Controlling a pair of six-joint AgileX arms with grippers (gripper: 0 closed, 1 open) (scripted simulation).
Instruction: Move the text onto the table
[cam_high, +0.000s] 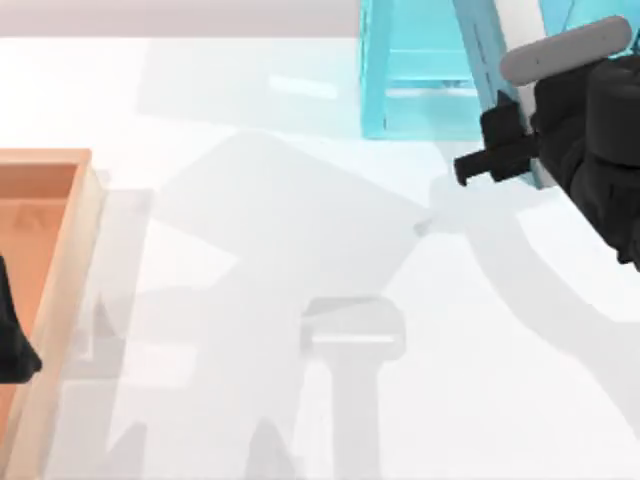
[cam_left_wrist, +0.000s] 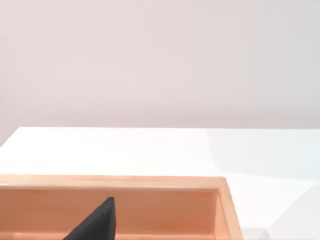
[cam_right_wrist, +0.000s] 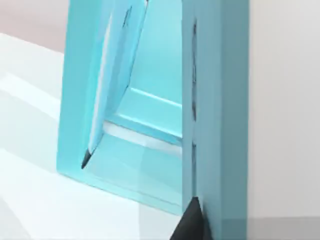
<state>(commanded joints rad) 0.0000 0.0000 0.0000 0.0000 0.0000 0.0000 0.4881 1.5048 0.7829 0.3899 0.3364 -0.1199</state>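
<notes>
white glossy table (cam_high: 300, 230) takes almost all of the top view, with a pale wall behind it in the wrist views

right gripper (cam_high: 466, 170) hangs over the far right part of the table, its dark tip pointing to the table's left side. whether it is apart, together or clamped on something i cannot tell. just behind it is the text (cam_high: 500, 90), seen as a darker teal-blue band. its long axis runs on a diagonal, from the far edge of the table toward the near right, and its lower end passes behind the gripper. if they touch is not clear. in the right wrist view the text (cam_right_wrist: 234, 125) stands as a tall upright slab next to the dark tip of the gripper (cam_right_wrist: 187, 222)

beside the text stands the lighter cyan shelf unit (cam_high: 375, 80), on the far side of the table

left gripper (cam_high: 14, 345) is parked at the left edge, over the orange-brown wooden tray (cam_high: 60, 260); its state i also cannot tell
</notes>
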